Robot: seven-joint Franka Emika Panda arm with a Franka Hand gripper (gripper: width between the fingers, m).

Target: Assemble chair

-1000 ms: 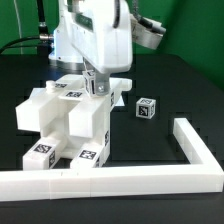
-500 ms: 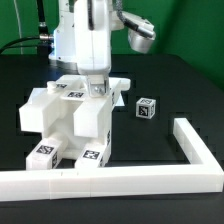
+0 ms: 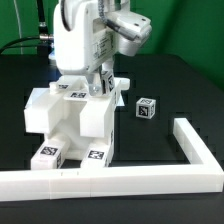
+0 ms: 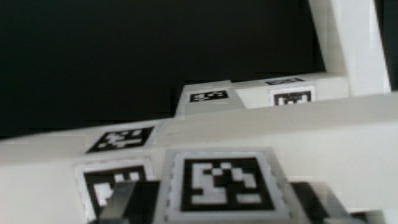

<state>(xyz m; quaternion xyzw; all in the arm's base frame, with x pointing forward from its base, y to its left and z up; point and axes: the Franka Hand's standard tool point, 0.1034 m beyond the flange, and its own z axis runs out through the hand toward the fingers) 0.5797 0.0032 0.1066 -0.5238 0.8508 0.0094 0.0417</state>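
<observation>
The chair [image 3: 75, 125] is a chunky white structure of joined blocks with square tags, standing at the exterior view's left against the rail. My gripper [image 3: 100, 89] reaches down onto its top. In the wrist view my gripper [image 4: 217, 205] has a dark finger [image 4: 128, 205] on each side of a tagged white block [image 4: 217, 180] of the chair, with the jaws closed against it. More tagged faces of the chair [image 4: 121, 138] lie beyond. A small loose tagged cube [image 3: 146, 108] sits on the black table to the exterior view's right, apart from the structure.
The long white L-shaped border rail [image 3: 190, 145] runs along the front and up the exterior view's right side. The arm's white body [image 3: 85, 35] towers over the structure. A flat white piece [image 3: 122, 84] lies just behind the gripper.
The hand has turned about its upright axis above the chair's top block. The chair has shifted slightly. The loose cube has not moved.
</observation>
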